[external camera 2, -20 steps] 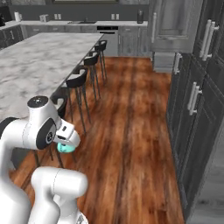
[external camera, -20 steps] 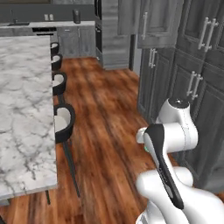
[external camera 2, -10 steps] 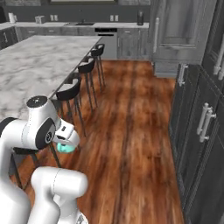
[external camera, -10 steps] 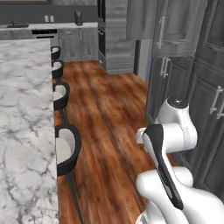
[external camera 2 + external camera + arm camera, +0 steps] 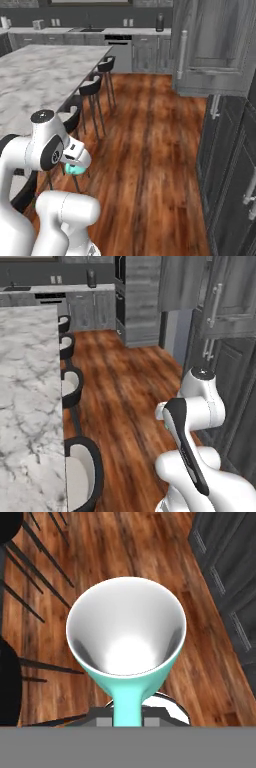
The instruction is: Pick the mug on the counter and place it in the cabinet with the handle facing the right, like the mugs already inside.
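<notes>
Mug (image 5: 126, 632) is sitting right above the fingers in the hand view, white inside facing the camera, its teal handle running straight down to where the fingertips are. The gripper (image 5: 76, 169) is hanging low beside the arm in the right base view, with a sliver of teal peeking out under it. The fingertips themselves are showing below the mug, closed on either side of the handle, and the mug is riding clear of any surface. Beyond the fingers, wood floor (image 5: 150, 547) is spreading out, red-brown and streaky. Dark stool legs (image 5: 30, 557) are fanning out to one side, grey cabinet (image 5: 230, 577) panels to the other. In the left base view the marble counter (image 5: 25, 406) is lying well apart, black stools (image 5: 72, 387) lining its edge, bar handles (image 5: 214, 305) showing across the aisle.
</notes>
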Motion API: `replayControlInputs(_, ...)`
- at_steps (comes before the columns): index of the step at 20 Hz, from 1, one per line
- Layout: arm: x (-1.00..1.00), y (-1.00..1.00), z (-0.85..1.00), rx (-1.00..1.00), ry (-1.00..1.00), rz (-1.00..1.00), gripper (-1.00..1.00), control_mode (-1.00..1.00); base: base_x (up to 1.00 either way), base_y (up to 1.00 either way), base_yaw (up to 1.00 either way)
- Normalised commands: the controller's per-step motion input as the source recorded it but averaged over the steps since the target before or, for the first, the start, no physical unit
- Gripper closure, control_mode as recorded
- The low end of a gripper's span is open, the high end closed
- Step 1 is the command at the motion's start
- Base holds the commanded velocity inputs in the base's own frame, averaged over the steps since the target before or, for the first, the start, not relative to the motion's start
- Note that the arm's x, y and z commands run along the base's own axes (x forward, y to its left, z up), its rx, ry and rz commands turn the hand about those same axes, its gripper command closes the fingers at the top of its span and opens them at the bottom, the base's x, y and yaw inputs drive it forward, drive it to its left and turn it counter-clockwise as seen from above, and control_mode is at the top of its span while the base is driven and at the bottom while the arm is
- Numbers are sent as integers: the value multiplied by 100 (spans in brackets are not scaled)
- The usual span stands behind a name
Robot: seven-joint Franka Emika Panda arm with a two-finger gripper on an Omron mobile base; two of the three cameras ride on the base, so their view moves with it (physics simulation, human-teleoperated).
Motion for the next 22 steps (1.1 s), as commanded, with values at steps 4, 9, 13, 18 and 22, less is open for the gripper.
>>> replayControlInputs(4, 0, 0, 0, 0, 0, 0, 100, 100, 98, -16, 0)
replayControlInputs(9, 0, 0, 0, 0, 0, 0, 100, 100, 82, 0, -3)
replayControlInputs(13, 0, 0, 0, 0, 0, 0, 100, 100, 86, 0, -2)
replayControlInputs(18, 0, 0, 0, 0, 0, 0, 100, 100, 76, 0, -2)
replayControlInputs(22, 0, 0, 0, 0, 0, 0, 100, 100, 76, 2, -2)
